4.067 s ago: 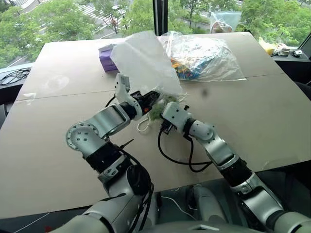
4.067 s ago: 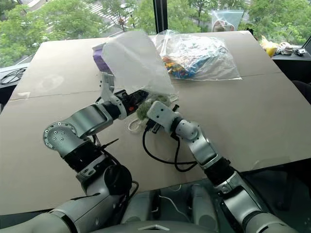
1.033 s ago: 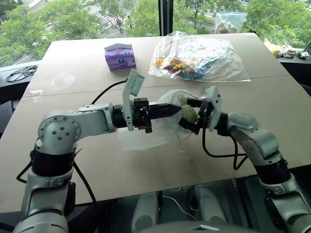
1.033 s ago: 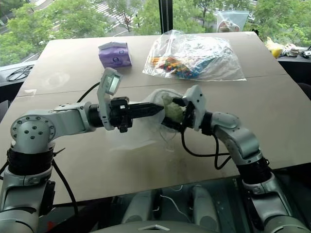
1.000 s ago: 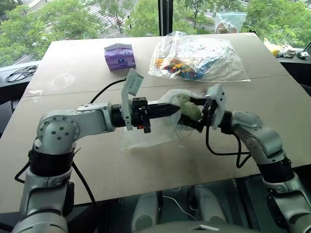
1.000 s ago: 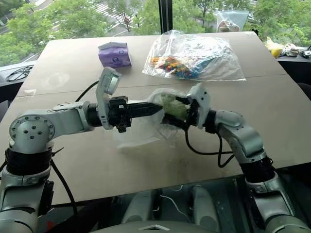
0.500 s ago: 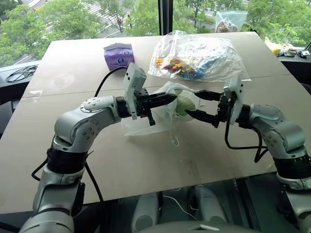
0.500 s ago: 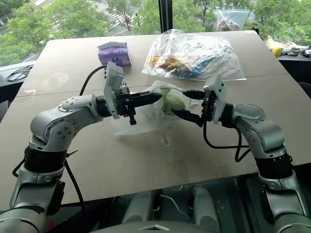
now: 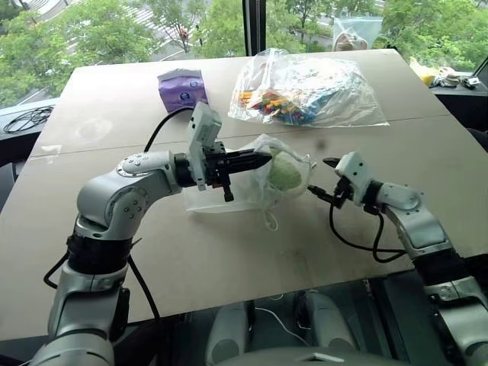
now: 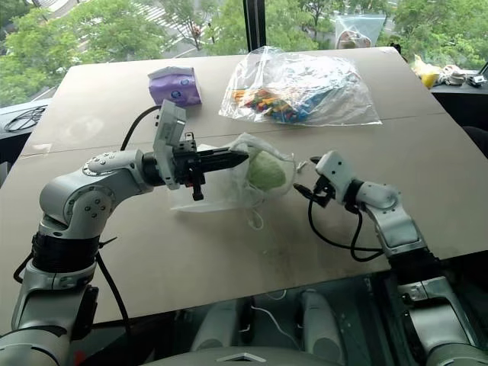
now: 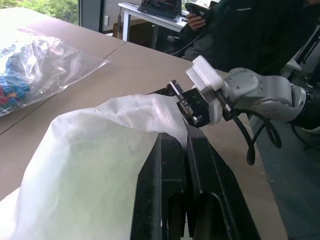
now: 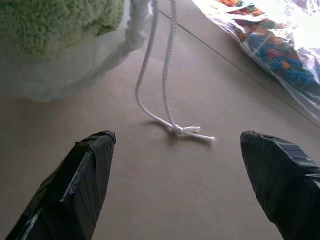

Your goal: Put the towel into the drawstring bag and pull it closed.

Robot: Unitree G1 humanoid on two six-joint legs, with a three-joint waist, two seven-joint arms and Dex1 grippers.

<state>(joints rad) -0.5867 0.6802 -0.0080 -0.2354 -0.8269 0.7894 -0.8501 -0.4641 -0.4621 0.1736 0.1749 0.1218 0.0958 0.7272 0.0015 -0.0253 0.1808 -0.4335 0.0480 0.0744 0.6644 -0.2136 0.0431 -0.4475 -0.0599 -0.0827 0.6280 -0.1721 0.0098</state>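
left gripper [image 9: 263,159]: shut, pinching the rim fabric of the bag [image 9: 263,179]; points level across the table toward the other arm, holding the mouth edge up off the table [image 9: 229,252].
right gripper [image 9: 323,181]: jaws wide apart, empty; low over the table just beside the bag's mouth side, apart from the fabric.
towel [image 9: 285,172]: inside the bag, a green lump showing through the thin fabric near the mouth end; right wrist view shows its terry pile [image 12: 55,20] behind the white cloth.
bag: lying on the table mid-front, back part flat, front part bulged around the towel and lifted at the rim by the left pinch.
cord [image 12: 165,75]: hangs from the bag's mouth and runs down to the table; its knot [image 12: 182,129] lies flat on the surface, between the right fingertips [image 12: 75,175] in the right wrist view, touched by neither.
second cord [image 9: 271,221]: a loop trails on the table at the near side of the bag.
step: insertion looks done; closing is in hand. Mouth not yet cinched.
next move, my read: right gripper goes down onto the knot, closes on the thin cord, then pulls away from the bag while the left keeps the rim pinched as an anchor.
needs: fingertips nearly flat to the table; cord is thin and lies flush.
risk: a missed pinch, or the light bag sliding along instead of cinching.
others: purple packet [image 9: 181,88] and clear bag of coloured bits [image 9: 309,84] well behind, out of the way.
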